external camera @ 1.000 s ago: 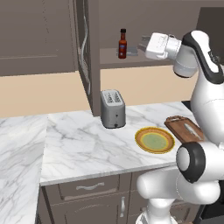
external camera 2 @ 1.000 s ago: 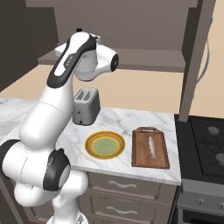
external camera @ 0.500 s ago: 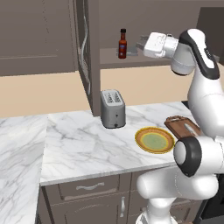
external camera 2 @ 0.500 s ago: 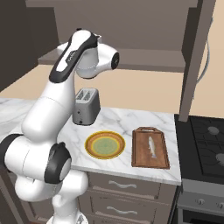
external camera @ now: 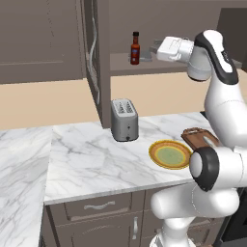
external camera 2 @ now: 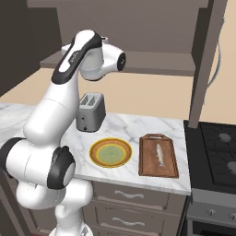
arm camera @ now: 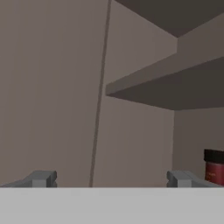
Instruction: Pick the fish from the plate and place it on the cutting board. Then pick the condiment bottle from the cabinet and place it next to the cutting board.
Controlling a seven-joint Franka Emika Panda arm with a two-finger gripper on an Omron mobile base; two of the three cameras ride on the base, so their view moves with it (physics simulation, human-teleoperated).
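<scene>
The slim silvery fish (external camera 2: 159, 154) lies along the dark reddish cutting board (external camera 2: 159, 168), to the right of the yellow-rimmed plate (external camera 2: 110, 152), whose green centre is bare. Up on the cabinet shelf (external camera: 164, 66) stands the condiment bottle (external camera: 135, 48), red with a black cap and bluish label. My gripper (external camera: 155, 48) hovers level with the bottle, just to its right and apart from it, open and holding nothing. In the hand view the fingertips (arm camera: 41, 178) stand wide apart, and the bottle (arm camera: 214, 170) peeks in at the right edge, outside the gap.
The tall cabinet door (external camera: 94, 62) hangs open left of the bottle. A silver toaster (external camera: 124, 119) sits on the marble counter (external camera: 87, 159) behind the plate (external camera: 170, 154). A black stove (external camera 2: 216, 152) adjoins the counter on the right. My arm covers part of the board (external camera: 195, 137).
My hand has crept a little to the left along the shelf, closer to the bottle. Jaws stay wide. Fish, plate and board have not moved.
</scene>
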